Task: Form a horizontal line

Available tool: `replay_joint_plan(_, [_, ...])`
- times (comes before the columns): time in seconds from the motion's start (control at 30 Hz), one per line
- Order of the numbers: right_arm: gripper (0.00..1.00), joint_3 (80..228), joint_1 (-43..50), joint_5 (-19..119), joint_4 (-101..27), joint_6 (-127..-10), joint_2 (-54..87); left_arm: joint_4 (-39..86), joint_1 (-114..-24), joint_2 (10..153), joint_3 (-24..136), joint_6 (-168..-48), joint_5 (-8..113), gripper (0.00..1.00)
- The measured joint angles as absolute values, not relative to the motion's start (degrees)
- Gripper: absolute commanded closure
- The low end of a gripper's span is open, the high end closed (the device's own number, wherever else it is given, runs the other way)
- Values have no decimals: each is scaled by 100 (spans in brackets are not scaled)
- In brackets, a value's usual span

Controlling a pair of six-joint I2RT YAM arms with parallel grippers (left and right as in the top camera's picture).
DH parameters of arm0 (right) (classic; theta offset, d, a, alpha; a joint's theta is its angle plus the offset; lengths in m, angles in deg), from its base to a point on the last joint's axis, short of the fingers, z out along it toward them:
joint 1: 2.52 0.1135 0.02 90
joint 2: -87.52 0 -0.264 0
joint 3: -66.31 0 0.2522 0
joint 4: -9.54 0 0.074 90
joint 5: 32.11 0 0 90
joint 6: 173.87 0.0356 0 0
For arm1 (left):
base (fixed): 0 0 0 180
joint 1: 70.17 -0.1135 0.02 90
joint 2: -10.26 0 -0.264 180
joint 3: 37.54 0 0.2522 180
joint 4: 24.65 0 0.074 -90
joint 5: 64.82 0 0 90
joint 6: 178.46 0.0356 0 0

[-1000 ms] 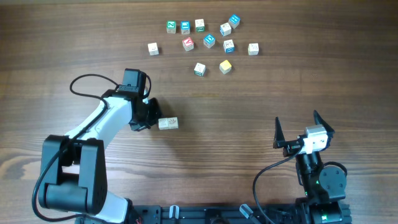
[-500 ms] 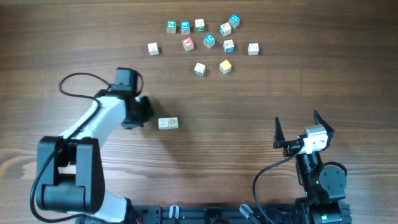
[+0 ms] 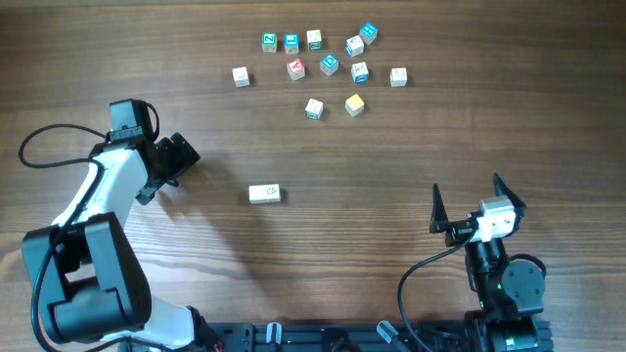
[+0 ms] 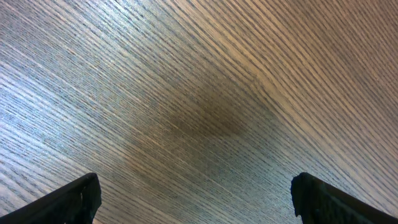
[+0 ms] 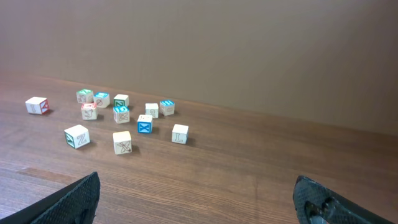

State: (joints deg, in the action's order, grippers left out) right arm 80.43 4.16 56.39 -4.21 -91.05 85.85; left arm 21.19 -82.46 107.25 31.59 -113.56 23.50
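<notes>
Two whitish wooden cubes lie touching side by side mid-table, a short horizontal line. My left gripper stands open to their left, a good gap away. Only bare wood shows between its fingers in the left wrist view, with the left gripper empty. My right gripper rests open at the front right, far from the pair. The right gripper holds nothing and faces the loose cubes at the back.
Several loose letter cubes lie scattered at the far middle of the table, among them a yellow one, blue ones and a red-edged one. A lone whitish cube sits at their left.
The left gripper has opened and drawn back from the two-cube row to the left and slightly away. The pair stays where it was. The right arm has not moved.
</notes>
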Motion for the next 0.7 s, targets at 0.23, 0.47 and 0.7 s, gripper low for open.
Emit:
replay_joint_plan(0.23, [0,8043,416,5639,-421,-9105,8585,2119,-8246,10725,3159,-11356,2350,0])
replay_joint_plan(0.47, [0,8084,403,4662,1391,-9295,8563,2123,-8246,10725,3159,-11356,2350,0])
replay_joint_plan(0.7, [0,10963,403,4374,-251,-8368,6983,2119,-8246,10744,3166,-11356,2350,0])
